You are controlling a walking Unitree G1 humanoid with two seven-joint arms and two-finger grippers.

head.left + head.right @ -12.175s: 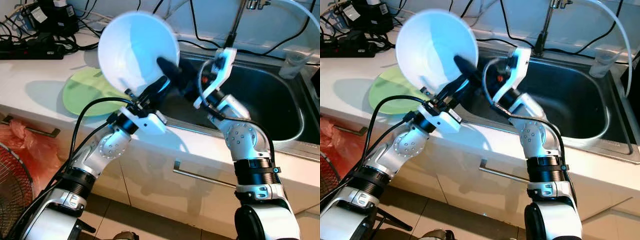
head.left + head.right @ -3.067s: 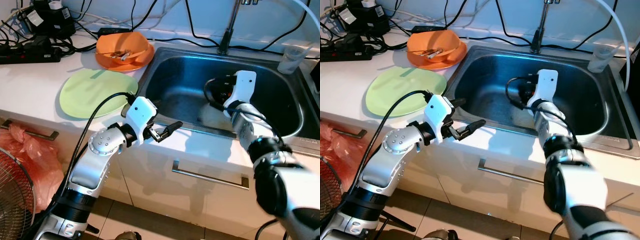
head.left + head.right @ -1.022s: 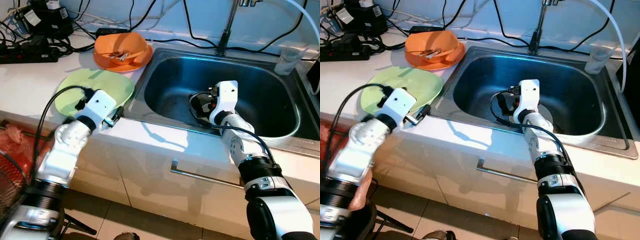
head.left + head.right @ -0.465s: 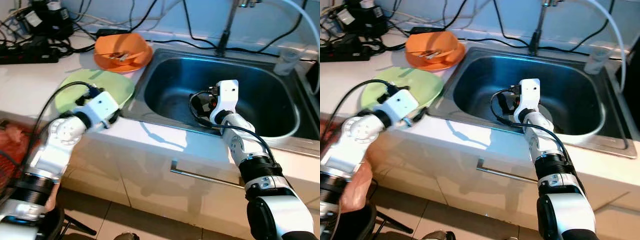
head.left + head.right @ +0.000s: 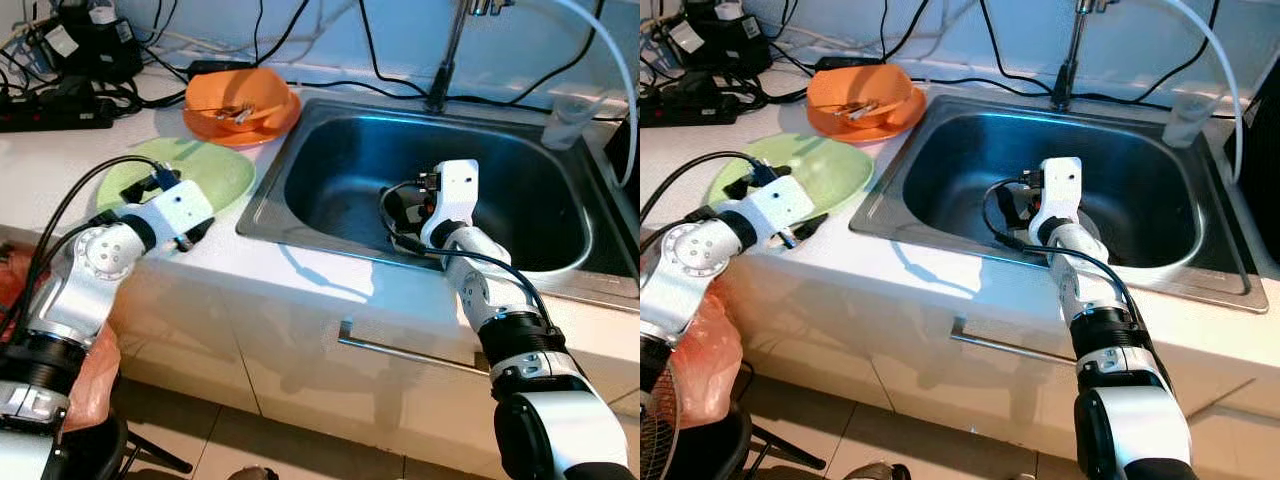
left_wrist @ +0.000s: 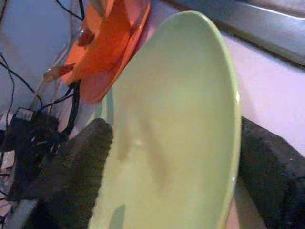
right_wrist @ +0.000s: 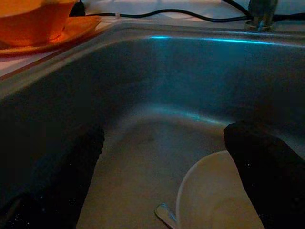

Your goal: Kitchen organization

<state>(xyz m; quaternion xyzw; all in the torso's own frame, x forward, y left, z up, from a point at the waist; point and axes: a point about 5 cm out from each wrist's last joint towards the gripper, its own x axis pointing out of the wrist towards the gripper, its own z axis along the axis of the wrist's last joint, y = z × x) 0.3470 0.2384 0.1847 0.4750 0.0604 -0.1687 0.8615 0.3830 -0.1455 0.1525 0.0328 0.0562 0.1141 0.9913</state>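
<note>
Left hand (image 6: 171, 157) straddles green plate (image 6: 176, 124); wrist view shows fingers spread.

Legible text, labels, brands, numbers, signs: none. White tags on the black power adapters (image 5: 90, 45) too blurred to read.

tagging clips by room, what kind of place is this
A home kitchen, most likely: a steel sink with a tap set in a white counter, a green plate and an orange bowl beside it, cabinet drawers below.

Brushed metal sink (image 5: 330, 190), glossy green plate (image 6: 181, 119), rough-textured fingers (image 6: 78, 167).
</note>
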